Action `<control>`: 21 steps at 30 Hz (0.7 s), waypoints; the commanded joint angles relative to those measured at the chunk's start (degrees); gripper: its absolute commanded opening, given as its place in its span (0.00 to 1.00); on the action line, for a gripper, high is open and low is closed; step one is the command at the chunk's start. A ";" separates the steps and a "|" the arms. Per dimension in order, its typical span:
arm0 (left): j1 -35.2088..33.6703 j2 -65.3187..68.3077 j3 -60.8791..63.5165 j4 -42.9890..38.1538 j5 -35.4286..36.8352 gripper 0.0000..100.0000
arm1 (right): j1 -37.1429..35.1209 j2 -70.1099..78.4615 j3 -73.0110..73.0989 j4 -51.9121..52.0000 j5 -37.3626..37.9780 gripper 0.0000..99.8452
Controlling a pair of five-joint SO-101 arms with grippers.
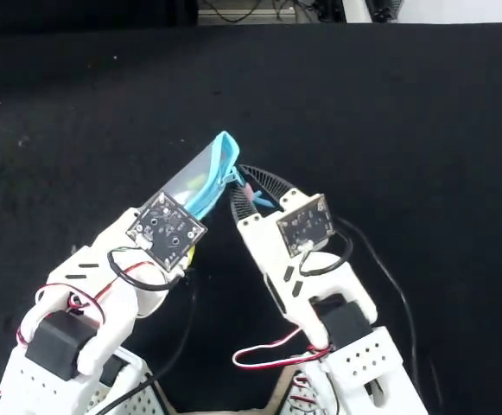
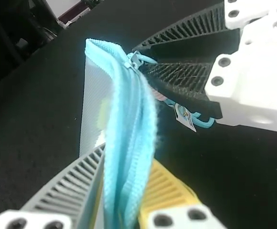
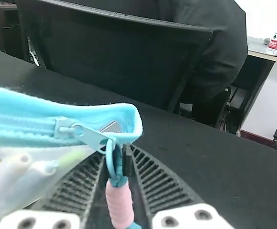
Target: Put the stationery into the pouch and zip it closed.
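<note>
left gripper (image 2: 126,160) clamped shut on the pouch (image 1: 200,180) zip edge, centre of the high view, as the anchor so right gripper (image 3: 124,151), pinched on the pull cord (image 3: 119,204), can drag the slider (image 3: 78,132) against tension.

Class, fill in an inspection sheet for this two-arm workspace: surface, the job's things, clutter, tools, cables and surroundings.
Surface: black table.
Job's things: translucent pouch with a blue zip band, held between the two tools; white pen-like stationery inside; slider near the pouch's end, zip looks shut.
Clutter: nothing seen.
Tools: left tool shut on the pouch's zip band; right tool shut on the pull cord, above its pink bead.
Cables: red and white wires and a black cable by the arms, apart from the pouch.
Surroundings: black chair beyond the table.
</note>
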 commanded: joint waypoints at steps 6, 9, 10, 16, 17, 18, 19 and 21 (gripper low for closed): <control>-0.13 0.62 3.38 2.90 -0.18 0.03 | 2.81 0.92 -1.19 0.97 -0.44 0.01; -0.13 0.62 3.38 2.90 -0.18 0.03 | 2.81 0.92 -2.15 2.64 -0.44 0.01; -0.13 0.62 3.38 2.90 -0.18 0.03 | 2.81 0.92 -2.15 2.55 -0.44 0.01; -0.13 0.62 3.38 2.90 -0.18 0.03 | 3.08 0.92 -2.07 2.55 -0.44 0.01; -0.13 0.62 3.38 2.90 -0.18 0.03 | 3.08 0.92 -2.07 2.55 -0.44 0.01; -0.13 0.62 3.38 2.90 -0.18 0.03 | 3.08 0.92 -2.07 2.55 -0.44 0.01; -0.13 0.62 3.38 2.90 -0.18 0.03 | 3.08 1.10 -2.15 2.55 -0.44 0.01; -0.13 0.62 3.38 2.99 -0.18 0.03 | 3.08 2.42 -2.68 2.46 -0.44 0.01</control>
